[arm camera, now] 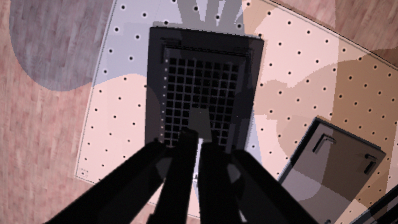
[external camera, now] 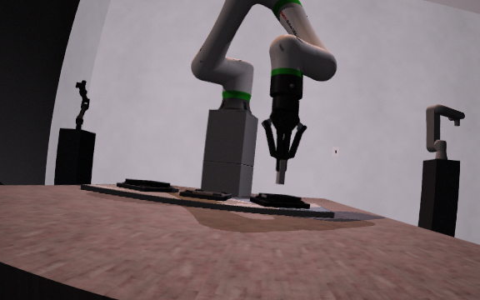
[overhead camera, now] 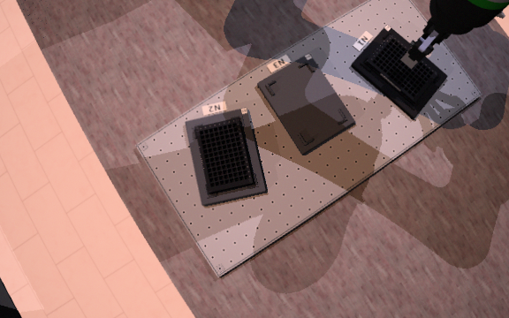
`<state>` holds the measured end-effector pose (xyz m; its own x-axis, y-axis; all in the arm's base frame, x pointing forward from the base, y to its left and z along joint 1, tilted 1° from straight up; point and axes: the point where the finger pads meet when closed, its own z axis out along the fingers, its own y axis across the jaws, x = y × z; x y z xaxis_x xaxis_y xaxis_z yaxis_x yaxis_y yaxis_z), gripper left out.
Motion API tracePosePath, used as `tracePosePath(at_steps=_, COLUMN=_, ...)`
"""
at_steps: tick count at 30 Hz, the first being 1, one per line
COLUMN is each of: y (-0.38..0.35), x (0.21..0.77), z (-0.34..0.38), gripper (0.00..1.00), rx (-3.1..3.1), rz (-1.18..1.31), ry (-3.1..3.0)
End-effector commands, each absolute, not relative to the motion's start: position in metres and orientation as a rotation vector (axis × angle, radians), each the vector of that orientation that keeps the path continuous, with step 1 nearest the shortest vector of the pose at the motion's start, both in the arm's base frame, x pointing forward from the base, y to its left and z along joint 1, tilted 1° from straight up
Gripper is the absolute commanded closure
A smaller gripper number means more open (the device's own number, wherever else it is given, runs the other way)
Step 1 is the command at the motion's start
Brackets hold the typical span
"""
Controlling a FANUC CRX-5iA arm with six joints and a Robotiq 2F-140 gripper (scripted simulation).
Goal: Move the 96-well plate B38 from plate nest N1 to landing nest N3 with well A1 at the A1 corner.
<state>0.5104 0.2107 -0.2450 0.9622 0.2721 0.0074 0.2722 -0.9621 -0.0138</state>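
Note:
The black 96-well plate B38 lies flat in nest N1 at the right end of the deck; it also shows in the wrist view and in the exterior view. My gripper hangs above this plate with its fingers shut together on nothing, clear of the plate; it also shows in the top view and in the wrist view. The landing nest N3 is bare in the middle of the deck. The plate B83 sits on nest N2 at the left.
All nests stand on a perforated deck plate on a brown table. The robot's grey base column stands behind the deck. Two dark pedestals with camera arms stand at the table's sides.

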Motion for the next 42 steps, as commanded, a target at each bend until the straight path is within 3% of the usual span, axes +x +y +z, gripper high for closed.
tracePosePath(at_steps=1, y=0.2107, x=0.5106, z=-0.2449, gripper=1.00, rx=-3.097, rz=-0.009, ry=-0.430)
tracePosePath(at_steps=2, y=0.2107, x=0.5106, z=-0.2449, gripper=1.00, rx=-3.097, rz=-0.009, ry=-0.430)
tracePosePath(at_steps=3, y=0.2107, x=0.5106, z=-0.2449, gripper=0.34, rx=-3.097, rz=-0.009, ry=-0.430)
tracePosePath(at_steps=42, y=0.2107, x=0.5106, z=-0.2451, gripper=0.34, rx=-3.097, rz=-0.009, ry=-0.430)
